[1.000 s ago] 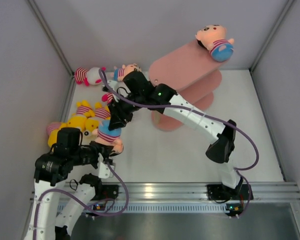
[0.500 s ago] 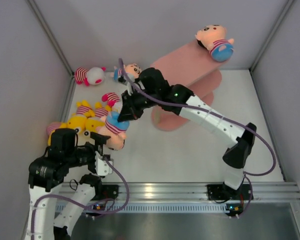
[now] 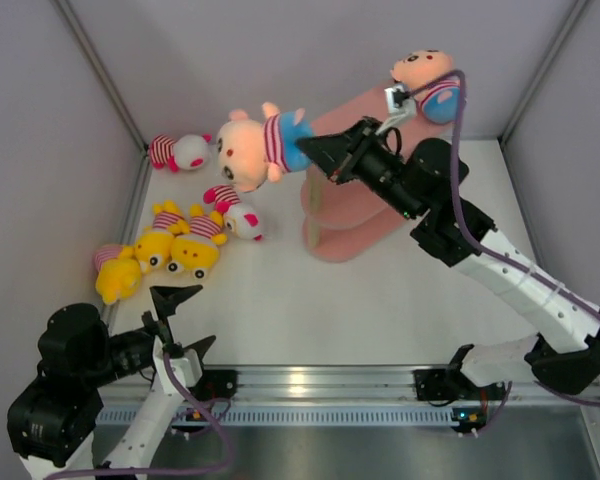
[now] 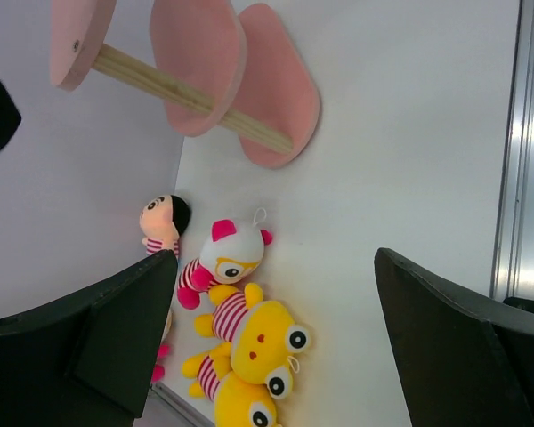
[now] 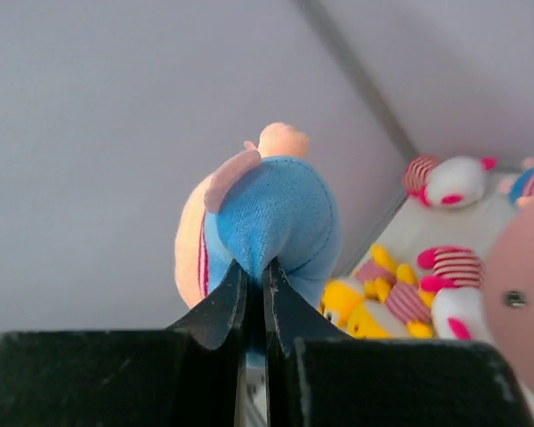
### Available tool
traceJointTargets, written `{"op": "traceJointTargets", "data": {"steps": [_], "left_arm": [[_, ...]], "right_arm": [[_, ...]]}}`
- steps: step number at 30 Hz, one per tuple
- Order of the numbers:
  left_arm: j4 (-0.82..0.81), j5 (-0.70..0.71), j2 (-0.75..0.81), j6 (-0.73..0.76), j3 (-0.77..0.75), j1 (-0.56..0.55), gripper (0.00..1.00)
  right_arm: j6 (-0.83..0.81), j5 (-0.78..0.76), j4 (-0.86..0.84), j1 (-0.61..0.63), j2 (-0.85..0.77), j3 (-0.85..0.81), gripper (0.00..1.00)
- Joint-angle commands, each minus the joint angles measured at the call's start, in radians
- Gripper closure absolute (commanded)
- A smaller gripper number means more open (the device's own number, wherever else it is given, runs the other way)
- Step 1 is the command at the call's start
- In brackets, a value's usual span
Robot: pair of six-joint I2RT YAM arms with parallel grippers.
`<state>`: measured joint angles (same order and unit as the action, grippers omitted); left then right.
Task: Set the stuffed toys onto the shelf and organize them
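My right gripper (image 3: 318, 152) is shut on the blue shorts of a peach-faced stuffed toy (image 3: 248, 148), which hangs in the air just left of the pink shelf (image 3: 375, 125). In the right wrist view the jaws (image 5: 255, 267) pinch the blue fabric (image 5: 280, 209). Another peach-faced toy (image 3: 427, 82) lies on the shelf's top board. On the table at the left lie two white-faced toys (image 3: 180, 152) (image 3: 235, 212) and yellow ones (image 3: 193, 252). My left gripper (image 3: 185, 322) stands open and empty at the near left; its wrist view (image 4: 276, 258) looks at a yellow toy (image 4: 262, 338).
Grey walls close in the table on the left, back and right. A metal rail (image 3: 380, 382) runs along the near edge. The shelf's lower boards (image 4: 280, 89) and pale post (image 4: 160, 84) stand at the back right of the toys. A black-haired doll (image 4: 160, 222) lies by the back wall.
The right gripper shut on the peach-faced toy and carried it up and back toward the shelf. The left gripper opened, let that toy go and drew back to the near left.
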<state>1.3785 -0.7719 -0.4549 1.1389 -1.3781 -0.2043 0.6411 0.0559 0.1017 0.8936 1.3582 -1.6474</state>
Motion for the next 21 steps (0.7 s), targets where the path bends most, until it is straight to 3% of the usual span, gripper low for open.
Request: {"op": "traceJointTargets", "data": {"steps": [1,2,5,10,16,21], "left_arm": [[-0.033,-0.024,0.030,-0.076,0.023,0.002,0.02],[-0.038,-0.021,0.038,-0.077,0.036,0.002,0.02],[-0.041,-0.010,0.053,-0.077,0.053,0.002,0.02],[-0.041,-0.009,0.068,-0.071,0.062,0.002,0.02],[-0.041,-0.017,0.079,-0.068,0.063,0.002,0.02],[-0.041,0.005,0.087,-0.070,0.071,0.002,0.02]], "right_arm": [[0.197,-0.472,-0.389,-0.030,-0.167,0.199,1.00],[0.216,-0.610,-0.430,-0.033,-0.192,0.295,1.00],[0.253,-0.826,-0.479,-0.033,-0.252,0.398,1.00],[0.267,-1.085,-0.545,-0.039,-0.307,0.515,1.00],[0.370,-1.223,-0.505,-0.065,-0.329,0.601,1.00],[0.428,-1.225,-0.452,-0.114,-0.298,0.603,1.00]]}}
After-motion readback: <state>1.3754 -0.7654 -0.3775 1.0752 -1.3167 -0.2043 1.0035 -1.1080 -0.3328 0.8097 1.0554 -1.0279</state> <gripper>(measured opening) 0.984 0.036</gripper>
